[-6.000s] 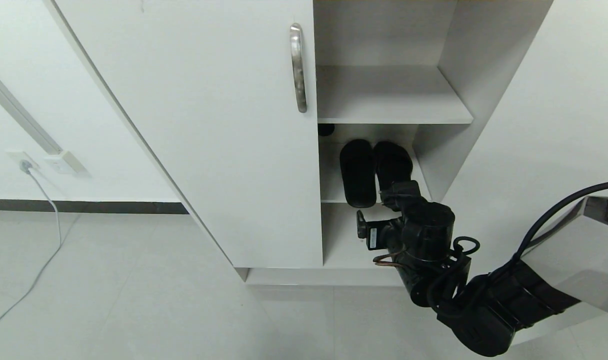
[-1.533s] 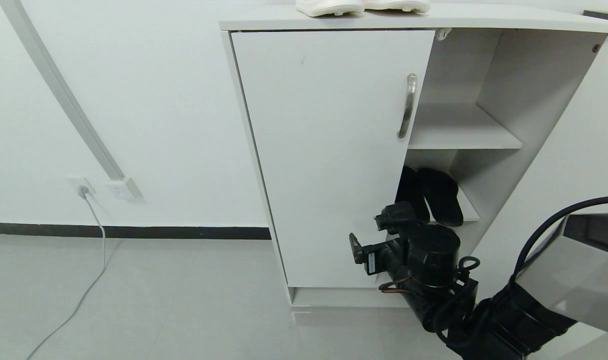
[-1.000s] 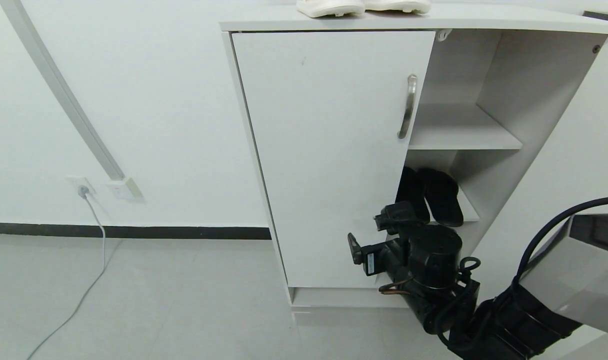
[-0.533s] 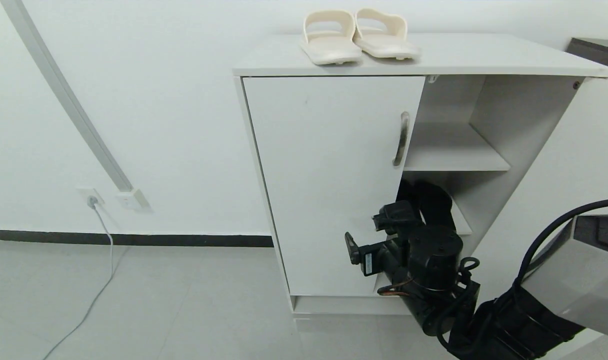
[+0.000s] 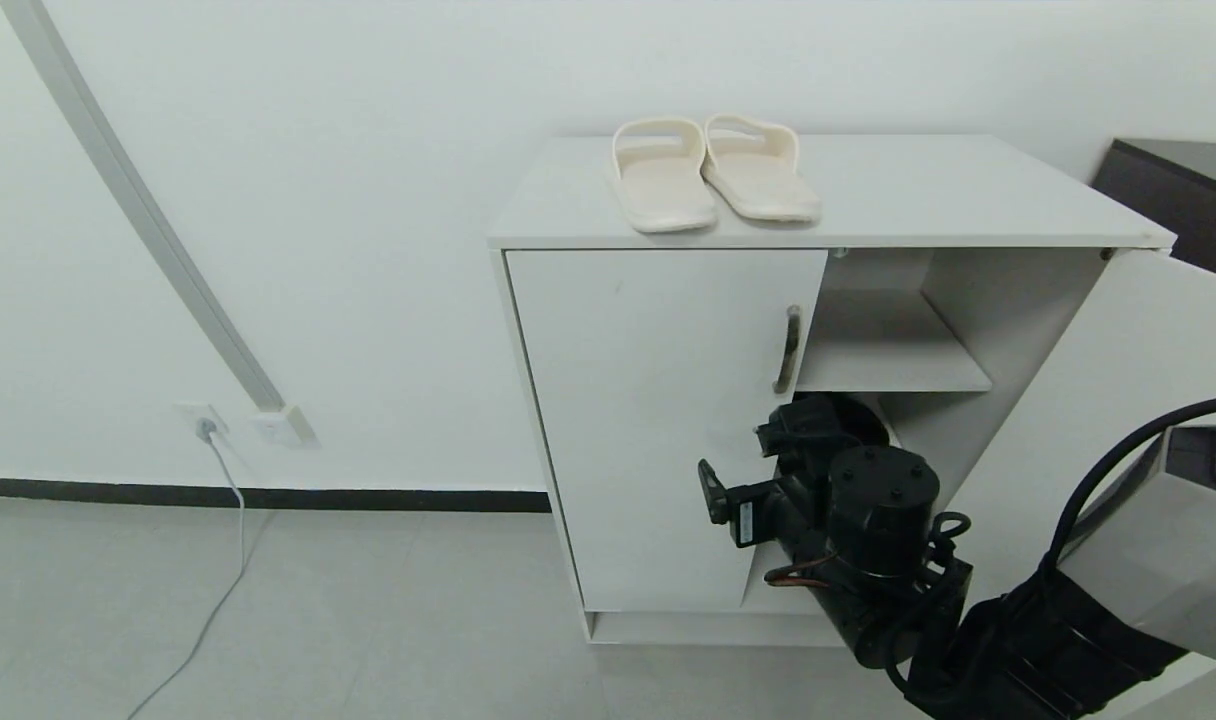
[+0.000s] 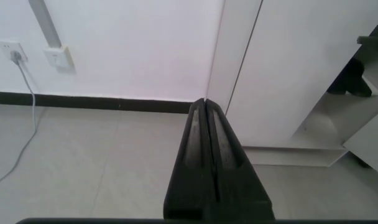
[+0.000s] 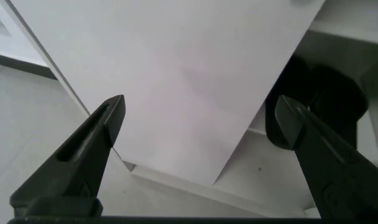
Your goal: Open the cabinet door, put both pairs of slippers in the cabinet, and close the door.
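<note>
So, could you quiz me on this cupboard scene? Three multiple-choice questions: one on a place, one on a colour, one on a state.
1. Where are the cream slippers? A. on the floor; B. on top of the cabinet; C. on the upper shelf.
2. What colour are the slippers inside the cabinet? A. black; B. red; C. cream.
3. The right gripper is: A. shut on a slipper; B. shut on the handle; C. open, holding nothing.
Answers: 1 B, side by side on its top; 2 A, a dark pair shows past the open door; 3 C, its fingers stand wide apart, nothing between.
</note>
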Robot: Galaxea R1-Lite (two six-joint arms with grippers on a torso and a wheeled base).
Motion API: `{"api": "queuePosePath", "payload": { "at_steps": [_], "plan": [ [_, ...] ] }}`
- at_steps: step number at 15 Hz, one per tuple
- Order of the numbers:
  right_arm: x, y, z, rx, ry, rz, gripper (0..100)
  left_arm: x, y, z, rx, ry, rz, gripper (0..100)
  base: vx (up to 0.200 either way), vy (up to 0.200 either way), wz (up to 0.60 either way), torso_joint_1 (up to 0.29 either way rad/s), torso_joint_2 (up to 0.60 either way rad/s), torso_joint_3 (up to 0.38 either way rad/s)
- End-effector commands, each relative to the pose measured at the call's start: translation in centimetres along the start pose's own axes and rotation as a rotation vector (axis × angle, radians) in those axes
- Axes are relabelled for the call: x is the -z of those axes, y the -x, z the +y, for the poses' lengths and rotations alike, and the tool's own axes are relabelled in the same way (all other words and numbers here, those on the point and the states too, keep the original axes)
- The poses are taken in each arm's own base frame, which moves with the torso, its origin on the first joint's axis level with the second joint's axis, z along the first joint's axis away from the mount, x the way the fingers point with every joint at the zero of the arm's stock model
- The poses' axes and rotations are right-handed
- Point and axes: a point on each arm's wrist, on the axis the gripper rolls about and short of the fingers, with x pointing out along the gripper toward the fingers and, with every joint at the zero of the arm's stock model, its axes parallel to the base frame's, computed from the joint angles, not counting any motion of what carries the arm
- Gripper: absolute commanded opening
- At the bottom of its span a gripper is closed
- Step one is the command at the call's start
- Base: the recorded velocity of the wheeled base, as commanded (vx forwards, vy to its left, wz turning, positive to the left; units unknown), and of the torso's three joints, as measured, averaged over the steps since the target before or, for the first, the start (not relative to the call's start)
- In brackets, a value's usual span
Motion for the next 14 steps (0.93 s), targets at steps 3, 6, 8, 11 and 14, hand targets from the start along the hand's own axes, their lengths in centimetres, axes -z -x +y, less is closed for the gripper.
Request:
{"api": "queuePosePath", "payload": {
  "at_steps": [3, 6, 8, 11, 14],
  "plan": [
    [0.20, -0.08, -0.16, 0.004, 0.004, 0.007, 100, 0.00, 0.00, 0.00, 0.000, 0.000, 0.000, 0, 0.000, 0.000, 0.00, 0.170, -0.48, -0.315],
    [0.20, -0.14, -0.13, 0.005, 0.005, 0.007, 100, 0.00, -0.01, 0.00, -0.001, 0.000, 0.002, 0, 0.000, 0.000, 0.00, 0.188, -0.50, -0.317],
    [0.51, 0.00, -0.21, 0.005, 0.010, 0.017, 100, 0.00, 0.00, 0.00, 0.000, 0.000, 0.000, 0, 0.000, 0.000, 0.00, 0.210, -0.52, -0.310],
    [0.72, -0.09, -0.21, 0.005, 0.013, 0.023, 100, 0.00, -0.01, 0.00, -0.001, 0.000, 0.002, 0, 0.000, 0.000, 0.00, 0.220, -0.53, -0.321],
    [0.72, -0.09, -0.21, 0.005, 0.013, 0.023, 100, 0.00, -0.01, 0.00, -0.001, 0.000, 0.002, 0, 0.000, 0.000, 0.00, 0.233, -0.55, -0.317]
  ]
}}
